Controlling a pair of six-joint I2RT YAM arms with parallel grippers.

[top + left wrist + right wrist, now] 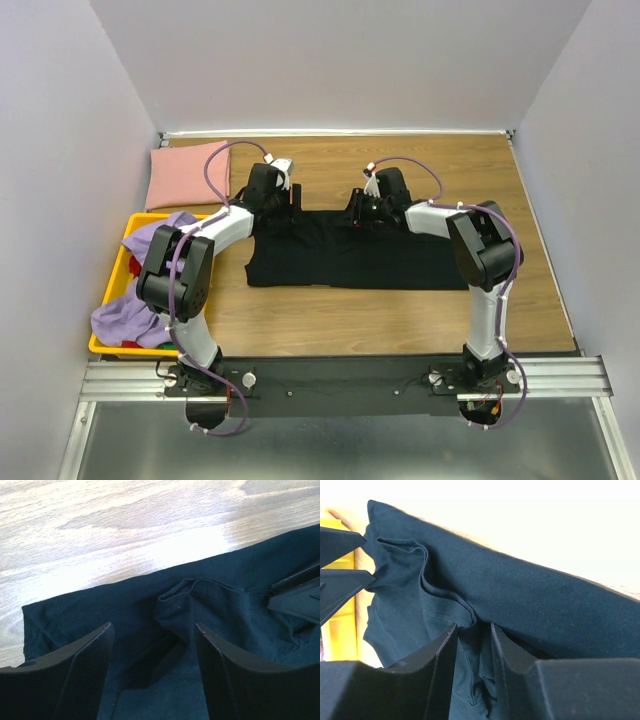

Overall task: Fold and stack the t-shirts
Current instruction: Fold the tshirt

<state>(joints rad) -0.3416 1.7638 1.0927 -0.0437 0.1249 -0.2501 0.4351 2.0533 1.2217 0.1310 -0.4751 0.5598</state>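
The black t-shirt (340, 262) lies spread across the middle of the wooden table. Both grippers are at its far edge. My left gripper (280, 212) (154, 627) stands open, its fingers wide apart over the shirt (125, 605) beside a raised wrinkle, gripping nothing. My right gripper (363, 213) (473, 626) is partly open around a bunched fold of the shirt (530, 595), which runs up between its fingers. The dusty pink t-shirt (188, 175) lies folded at the far left. The lavender t-shirt (128, 316) is crumpled in the crate.
A yellow plastic crate (112, 275) (340, 630) stands at the left edge of the table. Bare wood shows beyond the shirt and to its right. White walls close in the far side and both sides.
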